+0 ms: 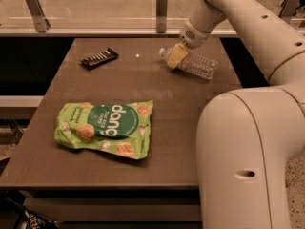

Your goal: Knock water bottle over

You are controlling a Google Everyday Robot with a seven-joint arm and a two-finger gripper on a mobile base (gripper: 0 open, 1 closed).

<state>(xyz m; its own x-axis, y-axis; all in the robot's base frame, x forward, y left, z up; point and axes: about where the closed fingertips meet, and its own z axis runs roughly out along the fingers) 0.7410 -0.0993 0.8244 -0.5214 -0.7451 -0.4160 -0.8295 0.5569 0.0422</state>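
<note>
Gripper point(176, 56) at water bottle point(200, 66) neck, hides upper pt; arm point(248, 13) cut off top.

gripper point(177, 56) seemingly touching water bottle point(200, 66), far right of table point(157, 97)

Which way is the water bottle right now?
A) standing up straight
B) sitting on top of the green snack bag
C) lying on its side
C: the water bottle lies on its side on the table, near the far right corner, with the robot's hand right at its cap end.
</note>
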